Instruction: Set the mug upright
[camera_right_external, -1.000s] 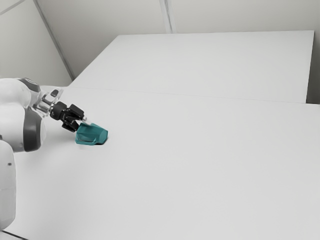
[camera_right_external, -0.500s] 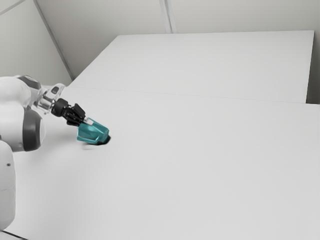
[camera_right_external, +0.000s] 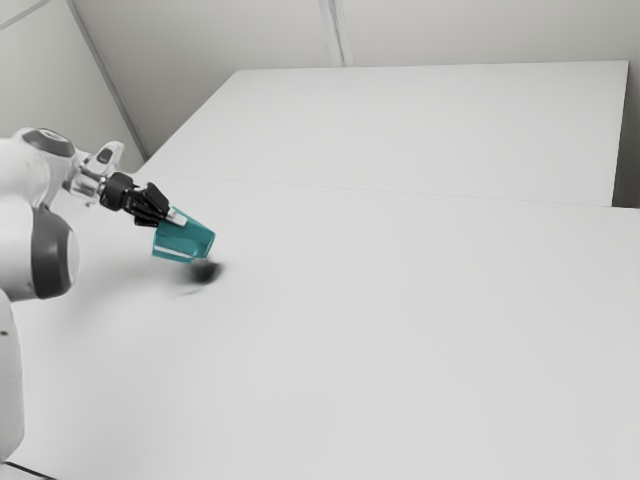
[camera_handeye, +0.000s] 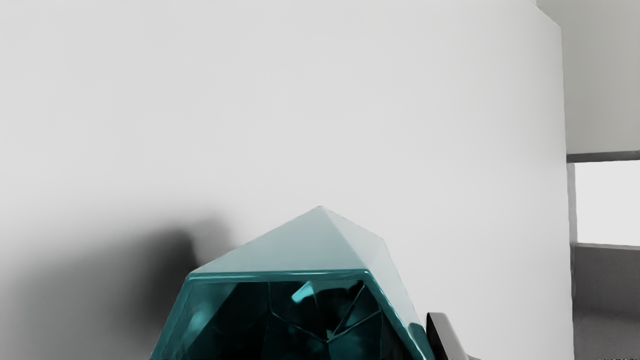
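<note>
1. Mug (camera_right_external: 183, 238) hangs tilted above the table (camera_right_external: 400, 330), near its shadow (camera_right_external: 205, 271), so it is not upright. You have the gripper (camera_right_external: 176, 217) clamped on it; I judge this from the lift, because in the wrist view one finger (camera_handeye: 444, 332) is at the mug's side and the other is hidden.
2. If the grip is only near the rim, the mug could swing or slip when you turn the hand.
3. If you release at this tilt, it could fall on its side and roll.
4. If you lower it without levelling, the base edge could strike first and push the mug in the fingers.
5. Around you is the pale wall (camera_right_external: 470, 30) behind; the likely obstacle is the tabletop itself.
</note>
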